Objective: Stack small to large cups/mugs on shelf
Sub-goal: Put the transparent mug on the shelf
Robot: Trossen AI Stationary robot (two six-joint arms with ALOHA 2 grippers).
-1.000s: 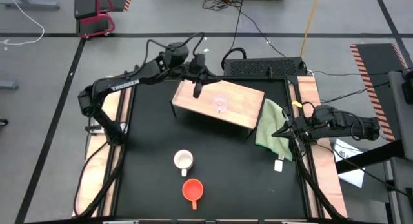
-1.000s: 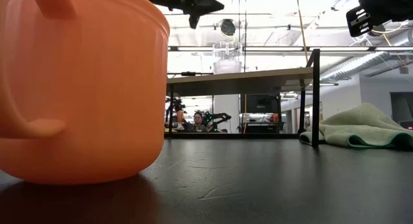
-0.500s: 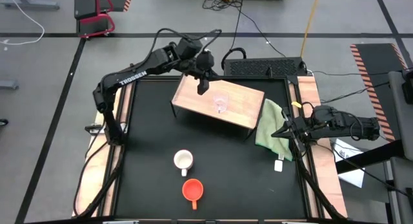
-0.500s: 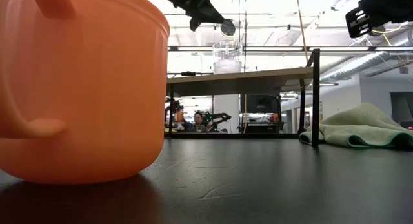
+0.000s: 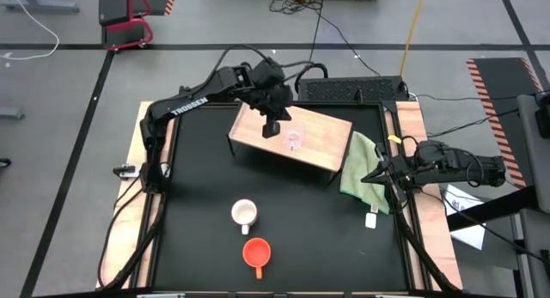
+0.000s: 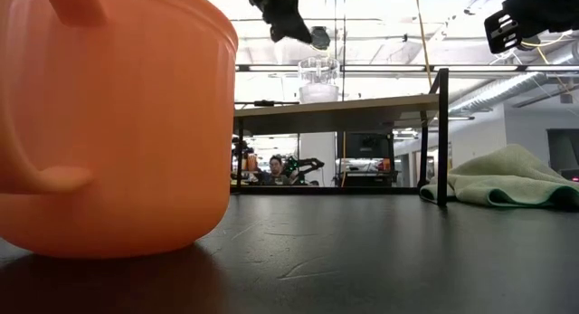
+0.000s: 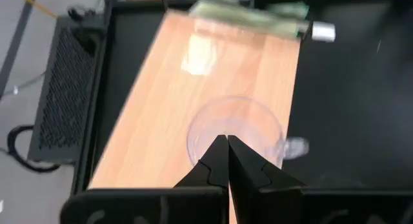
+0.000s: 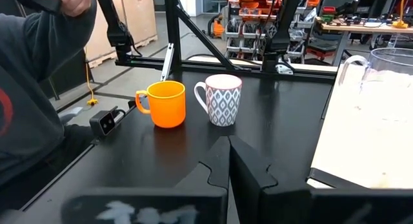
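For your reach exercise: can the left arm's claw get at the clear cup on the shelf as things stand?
Probably yes: the left claw, shut, hangs just beside the clear cup above the shelf, with nothing between them.

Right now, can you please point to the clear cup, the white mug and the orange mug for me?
clear cup (image 5: 295,137), high view, on its round body, standing on the shelf.
white mug (image 5: 245,213), high view, on its open top.
orange mug (image 8: 166,105), right wrist view, on its side wall.

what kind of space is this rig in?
Looks like a robotics lab or workshop. Taped lines mark the grey floor around the table, open ceiling beams and ducts run overhead, and racks of equipment stand behind the black tabletop.
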